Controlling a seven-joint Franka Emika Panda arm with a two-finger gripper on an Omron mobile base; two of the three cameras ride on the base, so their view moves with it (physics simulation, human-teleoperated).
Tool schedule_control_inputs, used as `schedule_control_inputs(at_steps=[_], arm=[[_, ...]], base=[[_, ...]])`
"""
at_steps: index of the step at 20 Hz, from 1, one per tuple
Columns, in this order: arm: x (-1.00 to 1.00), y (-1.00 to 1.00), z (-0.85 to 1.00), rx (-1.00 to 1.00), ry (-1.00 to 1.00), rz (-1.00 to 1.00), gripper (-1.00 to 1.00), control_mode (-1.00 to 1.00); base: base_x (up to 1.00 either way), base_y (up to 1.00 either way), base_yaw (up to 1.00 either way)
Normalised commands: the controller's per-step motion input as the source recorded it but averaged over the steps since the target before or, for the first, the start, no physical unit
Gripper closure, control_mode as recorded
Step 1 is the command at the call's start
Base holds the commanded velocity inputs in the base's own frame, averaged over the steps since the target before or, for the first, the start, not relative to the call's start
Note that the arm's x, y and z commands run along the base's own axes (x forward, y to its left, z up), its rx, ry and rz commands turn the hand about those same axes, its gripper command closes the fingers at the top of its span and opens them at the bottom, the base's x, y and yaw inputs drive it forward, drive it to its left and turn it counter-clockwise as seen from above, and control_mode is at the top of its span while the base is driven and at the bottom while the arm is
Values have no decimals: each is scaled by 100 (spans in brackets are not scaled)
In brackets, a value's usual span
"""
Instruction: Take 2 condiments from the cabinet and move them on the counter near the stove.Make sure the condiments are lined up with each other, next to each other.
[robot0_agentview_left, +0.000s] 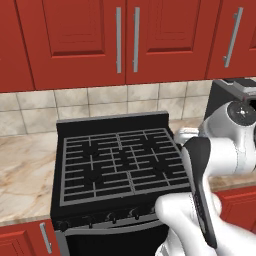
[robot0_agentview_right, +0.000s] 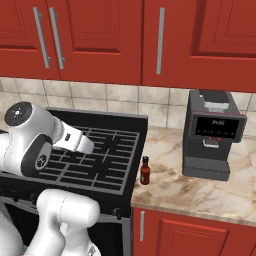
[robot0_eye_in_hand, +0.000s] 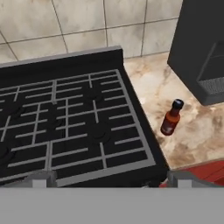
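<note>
Dark brown and black-capped, one condiment bottle (robot0_agentview_right: 145, 170) is already stood on the marble counter (robot0_agentview_right: 200, 192), just beside the stove (robot0_agentview_right: 100, 160) and near the coffee machine (robot0_agentview_right: 212, 135). The pincer (robot0_eye_in_hand: 109, 181) is held wide and empty above the grates. The second bottle is judged outstanding — the cabinet (robot0_agentview_right: 160, 40) doors are shut, so a handle must be pulled first.

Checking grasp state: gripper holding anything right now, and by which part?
Nothing held. The gripper is open over the stove; the dark brown bottle stands untouched on the counter.
</note>
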Motion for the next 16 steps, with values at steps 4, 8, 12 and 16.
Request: schedule_control_inputs(at_steps=[4, 8, 12, 16], arm=[[-28, 0, 40, 0, -17, -1, -100, -100], [-39, 0, 48, 0, -17, 1, -100, -100], [-40, 0, 40, 0, -12, 8, -100, -100], [-34, 0, 25, 0, -9, 8, -100, -100]], base=[[0, 0, 0], [0, 0, 0], [0, 0, 0], [0, 0, 0]])
